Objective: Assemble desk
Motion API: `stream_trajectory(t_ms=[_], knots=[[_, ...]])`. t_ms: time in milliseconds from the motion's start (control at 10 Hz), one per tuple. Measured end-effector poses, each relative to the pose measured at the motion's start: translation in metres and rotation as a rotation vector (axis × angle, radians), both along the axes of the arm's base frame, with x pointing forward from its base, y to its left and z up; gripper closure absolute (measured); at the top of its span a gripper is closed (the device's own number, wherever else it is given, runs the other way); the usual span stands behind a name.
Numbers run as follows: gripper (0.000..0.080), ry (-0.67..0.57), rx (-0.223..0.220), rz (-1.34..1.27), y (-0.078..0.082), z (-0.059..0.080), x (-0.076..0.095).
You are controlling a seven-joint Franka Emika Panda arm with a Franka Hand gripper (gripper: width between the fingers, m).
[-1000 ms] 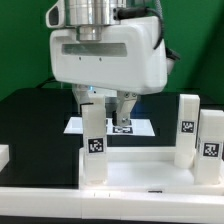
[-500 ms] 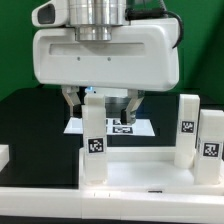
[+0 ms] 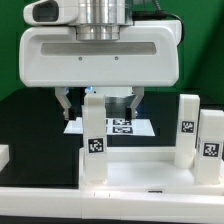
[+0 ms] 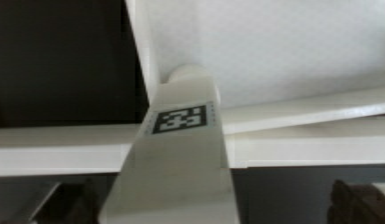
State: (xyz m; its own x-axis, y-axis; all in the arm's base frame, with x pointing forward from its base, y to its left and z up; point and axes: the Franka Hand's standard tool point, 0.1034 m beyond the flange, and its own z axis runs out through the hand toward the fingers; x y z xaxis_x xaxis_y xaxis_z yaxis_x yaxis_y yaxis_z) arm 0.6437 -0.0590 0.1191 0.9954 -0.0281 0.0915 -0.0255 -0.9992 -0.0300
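exterior: close, level, facing the hand (image 3: 100,98) | wrist: looking down | shared: tagged leg (image 3: 93,140) (image 4: 176,150)

White legs (image 3: 92,135) bear black-and-white tags (image 3: 96,143).

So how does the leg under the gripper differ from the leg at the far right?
The left leg stands between the gripper's open fingers; the right leg stands free, away from the arm. The left leg rises on the panel's near-left corner; the right leg sits at the picture's right edge, partly cut off. Both are white, upright and tagged.
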Motion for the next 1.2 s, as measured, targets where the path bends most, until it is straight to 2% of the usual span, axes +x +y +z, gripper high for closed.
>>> stream_trajectory(t_ms=[100,300,400,500,600,700,1000,1200], knots=[[0.0150,0.000,-0.018,0.101,-0.0015,-0.0001,-0.0003],[0.0150,-0.001,-0.024,0.116,-0.0014,-0.0003,-0.0001],[0.0250,-0.001,-0.024,0.116,-0.0017,-0.0003,-0.0001],[0.0250,-0.001,-0.024,0.116,-0.0018,-0.0003,-0.0001],[0.0429,-0.001,-0.024,0.115,-0.0019,-0.0003,-0.0001],[0.0512,-0.002,-0.024,0.115,-0.0018,-0.0003,-0.0001],[0.0512,-0.001,-0.015,0.040,-0.0019,-0.0004,0.0000],[0.0512,0.001,0.000,-0.185,-0.0017,-0.0006,0.0004]])
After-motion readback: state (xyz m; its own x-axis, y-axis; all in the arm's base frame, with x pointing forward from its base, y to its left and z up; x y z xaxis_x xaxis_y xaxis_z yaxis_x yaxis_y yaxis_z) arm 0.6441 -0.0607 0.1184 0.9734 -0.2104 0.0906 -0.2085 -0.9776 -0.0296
